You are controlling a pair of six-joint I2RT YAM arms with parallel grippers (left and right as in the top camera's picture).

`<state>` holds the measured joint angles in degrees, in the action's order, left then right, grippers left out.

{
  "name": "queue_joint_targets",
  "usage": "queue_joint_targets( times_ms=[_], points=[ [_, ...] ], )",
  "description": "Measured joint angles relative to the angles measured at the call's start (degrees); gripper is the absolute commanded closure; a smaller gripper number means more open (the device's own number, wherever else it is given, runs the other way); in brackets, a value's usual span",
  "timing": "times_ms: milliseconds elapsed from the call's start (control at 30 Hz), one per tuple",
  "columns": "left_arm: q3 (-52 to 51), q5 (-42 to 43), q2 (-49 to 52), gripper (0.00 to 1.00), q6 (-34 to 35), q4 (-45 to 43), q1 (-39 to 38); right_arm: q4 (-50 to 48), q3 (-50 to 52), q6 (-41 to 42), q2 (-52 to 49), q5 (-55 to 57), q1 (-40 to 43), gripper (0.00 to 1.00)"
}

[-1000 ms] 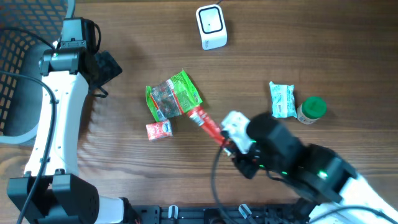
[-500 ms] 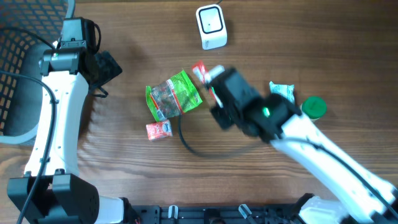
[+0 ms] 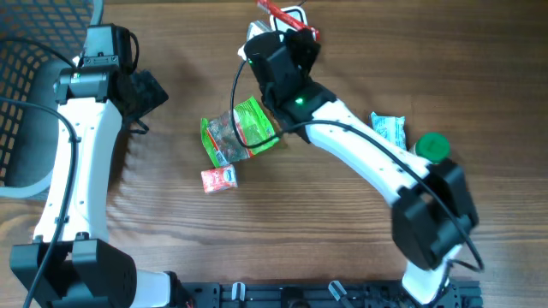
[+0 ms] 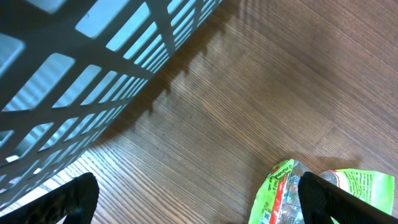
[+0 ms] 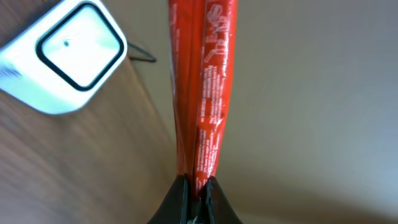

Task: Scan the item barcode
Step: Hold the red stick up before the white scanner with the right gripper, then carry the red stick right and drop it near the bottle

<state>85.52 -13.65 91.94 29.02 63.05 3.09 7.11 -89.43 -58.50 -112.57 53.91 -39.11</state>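
We see the right gripper [image 5: 193,190] pinched shut on a red sachet [image 5: 202,81], the sachet close by the white scanner [image 5: 65,53], left gripper [image 4: 199,208] spread wide and empty beside the basket [image 4: 74,74]

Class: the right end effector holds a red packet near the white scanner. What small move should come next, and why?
Probably shift the red packet down towards the scanner window: the right end effector grips it shut, but it hangs across the window, above it.
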Motion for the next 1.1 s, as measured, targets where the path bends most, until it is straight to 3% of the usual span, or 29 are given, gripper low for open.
queue_joint_targets(
  times_ms=[233, 400, 533, 633, 733, 833, 900, 1100],
  points=[
    [0.0, 0.0, 0.0, 0.00, 0.0, 0.0, 0.0, -15.5, 0.1, -14.4, -12.4, 5.1, 6.2, 0.96],
    [0.0, 0.0, 0.0, 0.00, 0.0, 0.0, 0.0, -20.9, 0.1, -22.1, -17.7, 5.7, 7.1, 0.96],
    [0.0, 0.0, 0.0, 0.00, 0.0, 0.0, 0.0, -21.5, 0.1, -23.9, -19.0, 5.7, 6.8, 0.96],
    [0.0, 0.0, 0.0, 0.00, 0.0, 0.0, 0.0, -31.8, 0.1, -22.7, -19.3, 6.8, 6.8, 0.96],
    [0.0, 0.0, 0.0, 0.00, 0.0, 0.0, 0.0, -32.4, 0.1, -21.6, -18.6, 7.7, 6.7, 0.96],
    [0.0, 0.0, 0.0, 0.00, 0.0, 0.0, 0.0, -22.6, -0.1, -16.6, -15.4, 7.0, 6.5, 0.96],
    [0.0, 0.0, 0.0, 0.00, 0.0, 0.0, 0.0, -9.1, -0.2, -8.1, -10.7, 5.2, 6.4, 0.96],
    [0.0, 0.0, 0.0, 0.00, 0.0, 0.1, 0.0, 31.5, -0.5, 29.4, 7.0, -14.1, 7.0, 0.96]
  ],
)
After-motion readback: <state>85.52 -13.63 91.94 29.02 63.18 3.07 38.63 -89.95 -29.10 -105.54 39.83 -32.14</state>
